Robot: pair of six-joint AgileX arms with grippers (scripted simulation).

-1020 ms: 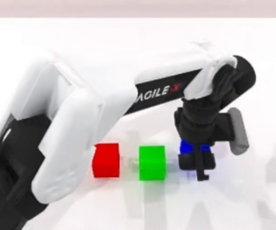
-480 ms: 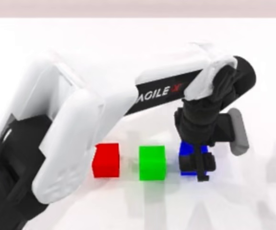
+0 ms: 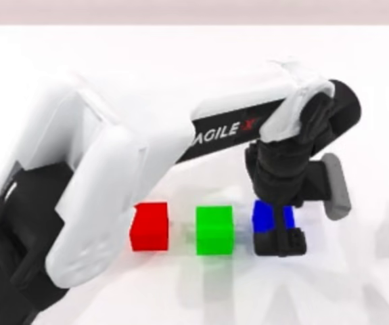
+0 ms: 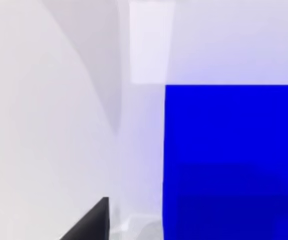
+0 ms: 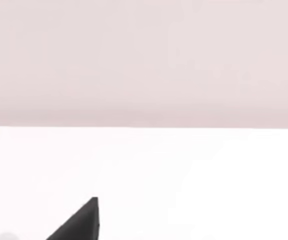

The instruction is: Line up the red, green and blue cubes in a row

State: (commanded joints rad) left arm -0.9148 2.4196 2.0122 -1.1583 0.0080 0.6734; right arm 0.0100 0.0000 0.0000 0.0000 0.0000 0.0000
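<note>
Plain deep-blue cube (image 3: 272, 217) beneath the left gripper (image 3: 280, 242), finger state unclear; red cube (image 3: 149, 226) and green cube (image 3: 214, 230) alongside.

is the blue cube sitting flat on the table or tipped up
Flat, it appears: the blue cube lies square in line with the green cube and red cube. The left gripper hides its near edge, so full contact is unseen.

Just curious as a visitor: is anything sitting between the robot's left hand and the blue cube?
Nothing visible does. The left hand is right at the blue cube, which ends the row beside the green cube and red cube.
</note>
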